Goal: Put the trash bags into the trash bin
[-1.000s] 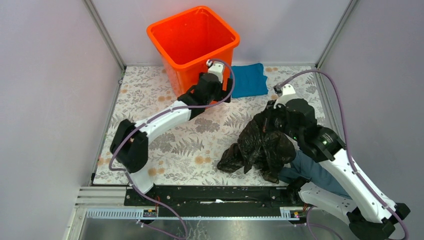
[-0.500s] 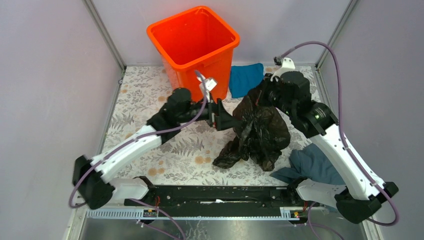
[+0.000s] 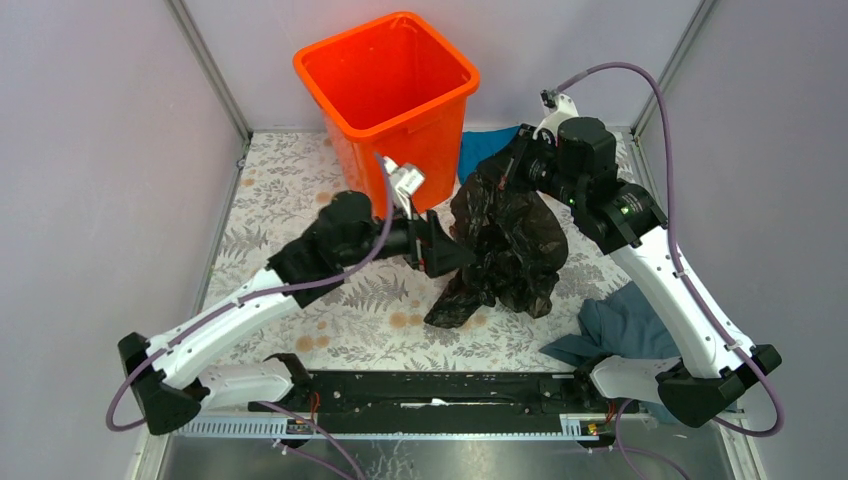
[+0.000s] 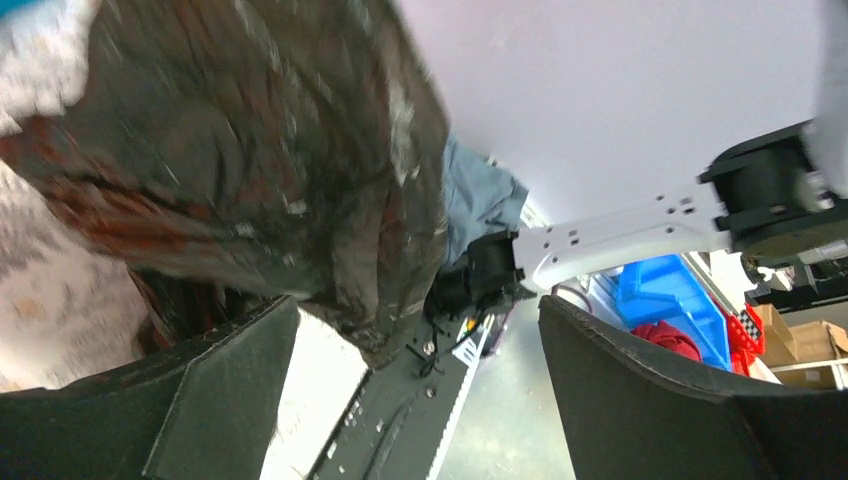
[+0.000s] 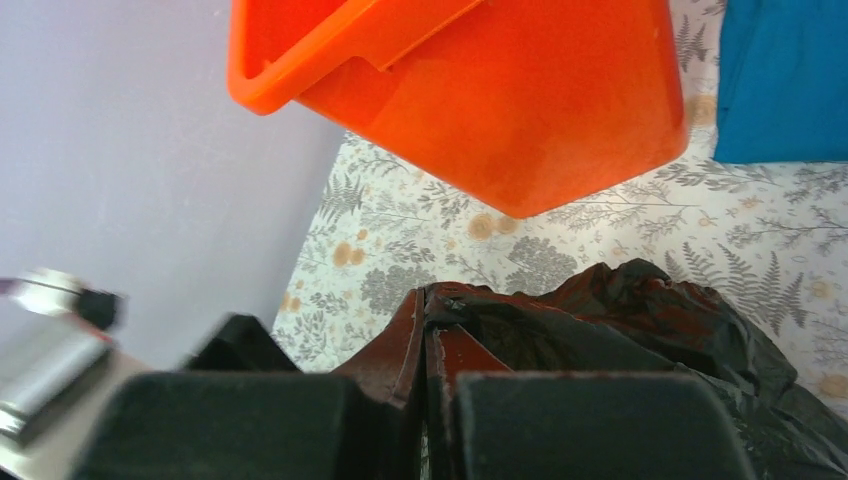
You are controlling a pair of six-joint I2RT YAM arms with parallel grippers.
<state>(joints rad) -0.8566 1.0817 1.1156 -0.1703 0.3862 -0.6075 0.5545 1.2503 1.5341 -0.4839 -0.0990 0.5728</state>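
Note:
The black trash bag (image 3: 508, 235) hangs crumpled from my right gripper (image 3: 497, 176), which is shut on a pinch of its film (image 5: 428, 330), to the right of the bin. Its lower tail (image 3: 450, 305) hangs above the floral mat. The orange trash bin (image 3: 385, 85) stands upright and open at the back centre; its side wall (image 5: 480, 90) fills the top of the right wrist view. My left gripper (image 3: 452, 252) is open at the bag's left side. In the left wrist view the bag (image 4: 250, 150) hangs just ahead of the wide jaws (image 4: 420, 390), near the left finger.
A bright blue cloth (image 3: 487, 148) lies behind the bag beside the bin (image 5: 785, 80). A grey-blue cloth (image 3: 625, 325) lies at the front right by the right arm's base. Grey walls enclose the floral mat (image 3: 290, 200) on three sides.
My right gripper has lifted the bag off the mat and carried it back toward the bin. My left arm has swung away from the bin's front to the bag's left side.

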